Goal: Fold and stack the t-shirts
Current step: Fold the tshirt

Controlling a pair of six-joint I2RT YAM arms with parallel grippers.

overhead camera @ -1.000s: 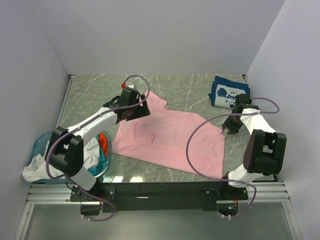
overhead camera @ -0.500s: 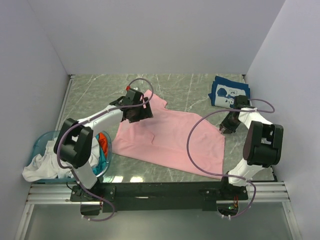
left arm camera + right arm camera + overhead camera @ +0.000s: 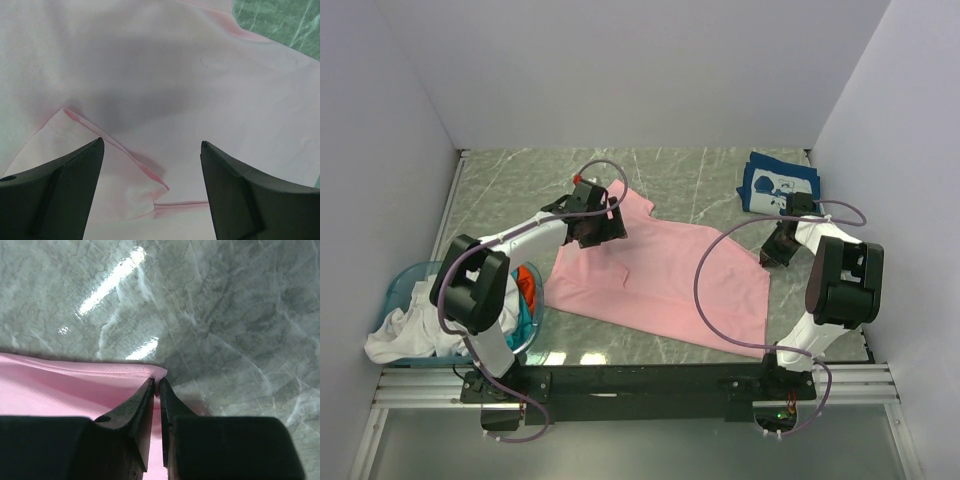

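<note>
A pink t-shirt (image 3: 660,275) was seen spread nearly flat across the middle of the green marbled table (image 3: 510,180), with one sleeve pointing toward the far wall. The left gripper (image 3: 597,226) was held over that far-left part of the shirt, its jaws spread wide and nothing caught between them; in the left wrist view a folded sleeve hem (image 3: 117,146) was seen lying on the cloth below the open fingers (image 3: 65,170). The right gripper (image 3: 772,256) was set at the shirt's right edge, its fingers (image 3: 142,405) pressed together on the corner of the pink hem where it met the bare table. A folded navy t-shirt (image 3: 778,185) with white print was lying in the far-right corner, well apart from the pink one. At the near left, a translucent blue basket (image 3: 404,276) was filled with white cloth (image 3: 400,335), orange cloth (image 3: 527,283) and teal cloth (image 3: 527,313).
</note>
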